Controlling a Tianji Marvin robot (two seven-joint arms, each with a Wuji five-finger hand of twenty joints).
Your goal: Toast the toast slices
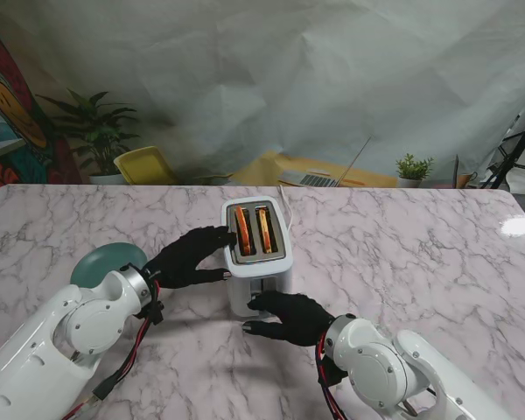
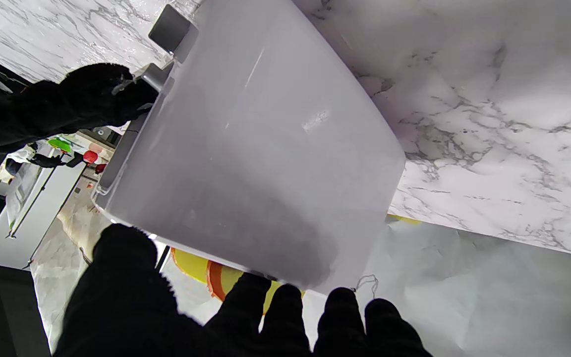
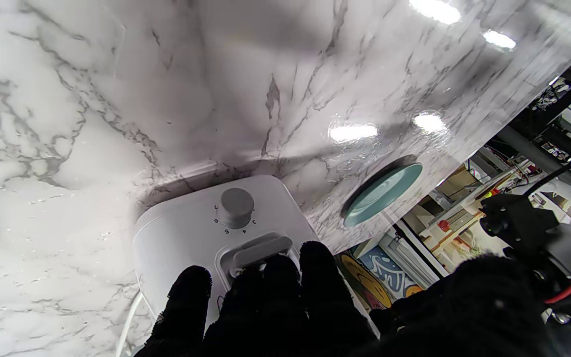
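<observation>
A white toaster (image 1: pixel 258 262) stands mid-table with two orange-brown toast slices (image 1: pixel 243 231) (image 1: pixel 264 229) sunk in its top slots. My left hand (image 1: pixel 188 256) grips the toaster's left side, fingers over its top edge and thumb against the wall; the left wrist view shows that wall (image 2: pixel 256 148) close up behind my left hand (image 2: pixel 246 322). My right hand (image 1: pixel 290 317) is at the toaster's near face. In the right wrist view its fingertips (image 3: pixel 265 277) rest on the grey lever (image 3: pixel 260 250), which sits close to the numbered dial (image 3: pixel 236 207).
A teal plate (image 1: pixel 105 261) lies on the marble table (image 1: pixel 420 262) left of the toaster, beside my left wrist. The toaster's white cord (image 1: pixel 285 206) runs off its far side. A yellow chair, plants and a laptop stand beyond the table's far edge.
</observation>
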